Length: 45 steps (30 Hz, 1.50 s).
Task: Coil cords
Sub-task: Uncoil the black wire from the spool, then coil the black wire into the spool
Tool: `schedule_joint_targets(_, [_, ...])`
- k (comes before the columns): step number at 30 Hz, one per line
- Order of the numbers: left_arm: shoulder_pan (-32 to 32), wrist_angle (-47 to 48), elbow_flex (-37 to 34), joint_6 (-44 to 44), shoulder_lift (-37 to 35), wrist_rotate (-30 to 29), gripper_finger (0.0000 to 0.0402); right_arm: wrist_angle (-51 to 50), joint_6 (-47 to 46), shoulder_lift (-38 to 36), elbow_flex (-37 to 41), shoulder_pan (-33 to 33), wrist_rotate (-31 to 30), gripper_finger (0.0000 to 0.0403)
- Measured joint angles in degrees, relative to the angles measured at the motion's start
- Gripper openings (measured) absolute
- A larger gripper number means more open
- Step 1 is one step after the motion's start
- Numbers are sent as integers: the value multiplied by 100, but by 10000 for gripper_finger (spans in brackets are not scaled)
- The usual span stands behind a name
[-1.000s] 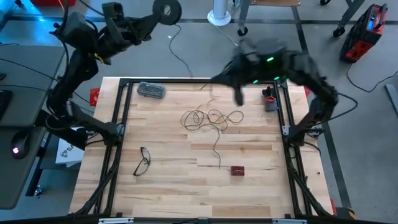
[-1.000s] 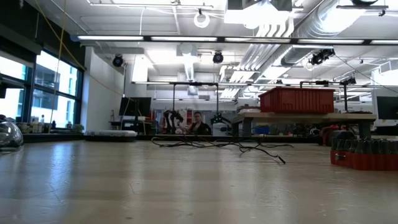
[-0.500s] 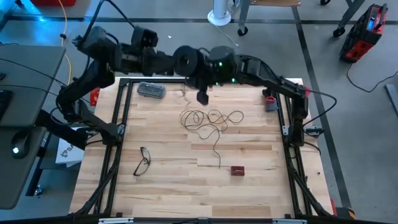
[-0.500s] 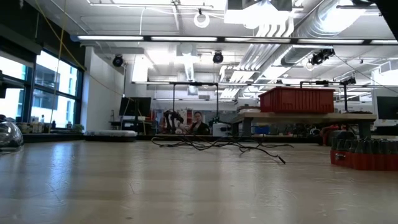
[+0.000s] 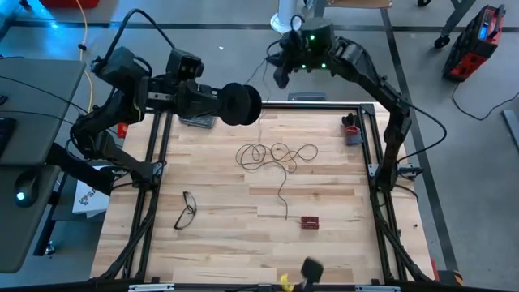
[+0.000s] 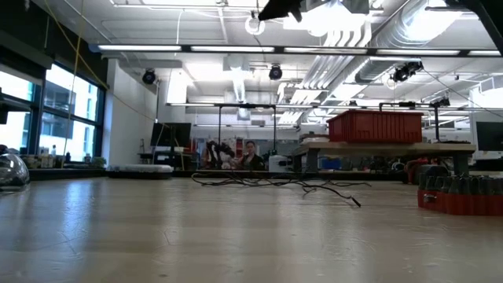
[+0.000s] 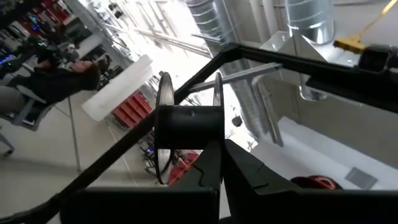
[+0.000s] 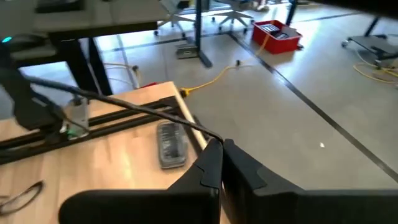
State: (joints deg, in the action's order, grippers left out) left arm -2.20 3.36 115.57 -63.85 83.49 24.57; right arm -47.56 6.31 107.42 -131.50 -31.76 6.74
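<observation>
Reel [image 5: 241, 104] held aloft in the closed left hand [image 5: 217, 102] (loose wire [image 5: 277, 154] on the table below).

Black reel [image 5: 241, 103], dark thin wire [image 5: 278, 155], pale striped wood table [image 5: 219, 243], black-framed glasses [image 5: 187, 209], small red block [image 5: 309, 221], perhaps a grey case [image 5: 197, 120].

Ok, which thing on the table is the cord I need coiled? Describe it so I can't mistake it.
Look at the wooden table, toward its far middle. The cord lies there in loose loops, one tail trailing toward a small red block. It is far thinner than anything nearby, unlike the black-framed eyeglasses at the left.
</observation>
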Motion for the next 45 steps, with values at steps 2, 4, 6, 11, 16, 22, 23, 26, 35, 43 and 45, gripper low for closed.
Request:
schedule_joint_targets(2, [31, 106, 0, -114, 8, 81, 0, 1, -7, 0, 0, -163, 52, 0])
schedule_joint_targets(4, [66, 441, 0, -176, 8, 259, 0, 12, -4, -5, -3, -329, 118, 0])
schedule_joint_targets(6, [104, 868, -2, -186, -13, 394, 0, -12, 2, -21, -7, -495, 62, 0])
schedule_joint_targets(11, [153, 1841, 4, 104, -188, 365, 0, -113, -63, -172, 7, -918, -62, 0])
schedule_joint_targets(16, [-217, 1516, 1, 541, -167, 35, 0, -193, -282, -367, -11, -1118, 122, 0])
schedule_joint_targets(22, [-829, 1578, 9, 1375, -254, 49, 0, -733, -93, -520, 0, -1081, 942, 10])
schedule_joint_targets(23, [-930, 1902, 9, 1762, -284, 19, 0, -906, 16, -563, 0, -1040, 1000, 19])
schedule_joint_targets(26, [-1141, 3366, 9, 3145, -381, -312, 0, -1561, 309, -703, 1, -881, 996, 57])
schedule_joint_targets(35, [-834, 6389, -558, 5414, -357, -3778, 0, -3457, 605, -1286, -4, -71, 777, 179])
schedule_joint_targets(43, [-129, 4452, -2222, 5625, -357, -4024, 0, -3370, 512, -1342, 185, 1282, -14, 173])
schedule_joint_targets(45, [35, 4108, -2533, 5633, -357, -4131, 0, -3112, 506, -1342, 377, 1507, -294, 168])
